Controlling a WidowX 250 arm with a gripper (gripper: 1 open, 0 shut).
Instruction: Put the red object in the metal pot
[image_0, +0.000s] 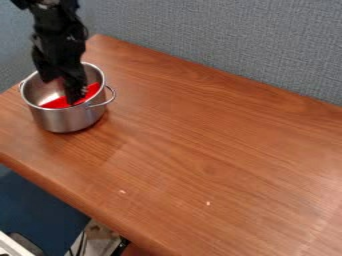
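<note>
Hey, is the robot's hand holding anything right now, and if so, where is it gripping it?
It cannot be told for sure. The hand hangs over the shiny round metal pot, and the bright red block lies inside the pot, apparently released.

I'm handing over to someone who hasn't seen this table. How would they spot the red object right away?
Start at the wooden table and go to its far left corner, where a small shiny metal pot stands under the black gripper. The red object lies inside that pot. It is the only bright red thing in view.
</note>
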